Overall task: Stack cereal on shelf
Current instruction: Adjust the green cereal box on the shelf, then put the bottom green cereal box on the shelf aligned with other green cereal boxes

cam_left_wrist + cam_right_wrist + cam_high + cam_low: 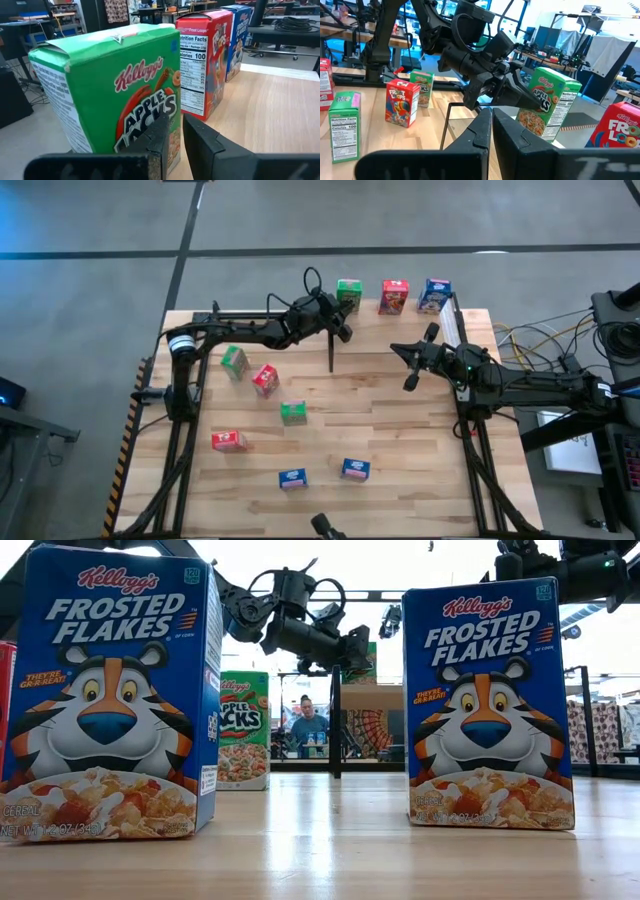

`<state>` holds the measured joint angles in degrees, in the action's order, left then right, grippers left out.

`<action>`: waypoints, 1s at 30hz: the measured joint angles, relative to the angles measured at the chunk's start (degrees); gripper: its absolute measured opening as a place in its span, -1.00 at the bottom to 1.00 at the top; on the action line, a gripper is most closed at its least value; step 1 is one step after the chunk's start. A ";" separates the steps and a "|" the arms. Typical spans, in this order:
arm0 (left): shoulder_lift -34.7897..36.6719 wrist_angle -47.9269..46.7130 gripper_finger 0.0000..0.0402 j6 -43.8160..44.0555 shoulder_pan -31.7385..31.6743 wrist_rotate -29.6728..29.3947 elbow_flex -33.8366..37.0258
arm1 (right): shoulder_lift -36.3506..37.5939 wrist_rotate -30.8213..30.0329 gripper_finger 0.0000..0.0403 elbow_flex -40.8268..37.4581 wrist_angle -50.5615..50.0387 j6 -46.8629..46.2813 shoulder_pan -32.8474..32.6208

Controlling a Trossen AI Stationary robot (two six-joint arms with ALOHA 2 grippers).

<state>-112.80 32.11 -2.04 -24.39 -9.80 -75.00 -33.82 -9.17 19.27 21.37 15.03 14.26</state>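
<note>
We see three cereal boxes standing upright in a row on the shelf [455, 320] at the far edge of the bench [400, 430]: a green box [348, 294], a red box [394, 296] and a blue box [434, 295], in that order from the left arm's side to the right arm's.

The left tool [343, 327] hangs just in front of the green box. In its own wrist view its fingers [160, 135] stand slightly apart with nothing between them, and the green Apple Jacks carton [115, 90] fills the picture just beyond the tips; we cannot tell whether they touch it.

The right tool [410, 370] hovers over the bench nearer the right side, well apart from the row. Its fingers [482, 132] are pressed together and hold nothing.

Six more boxes lie scattered on the bench. A second green box [234, 360] and a second red box [265, 379] sit close together on the left, a third green box [293, 412] lies near the middle, and a third red box [228, 440] is further forward. Two blue boxes [292, 478] [355, 469] stand near the front edge; in the low view they loom large as Frosted Flakes cartons [110, 700] [488, 705].

A person [308, 725] shows in the room behind the bench.
</note>
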 joint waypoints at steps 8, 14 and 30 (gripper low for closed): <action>2.29 -0.54 -0.81 -0.29 1.67 6.50 0.16 | 0.00 -1.42 -0.96 0.00 0.11 -1.51 0.00; 8.92 -6.99 -0.81 -6.15 3.83 8.34 1.24 | 0.02 -3.76 -0.96 0.00 0.00 -3.04 0.01; 32.79 -64.67 -0.81 -9.87 15.97 11.02 2.45 | 0.09 -4.41 -0.96 0.56 0.37 -2.37 0.02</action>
<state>-80.01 -32.56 -11.91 -8.42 1.21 -72.55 -33.74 -13.58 19.82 21.74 12.66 14.28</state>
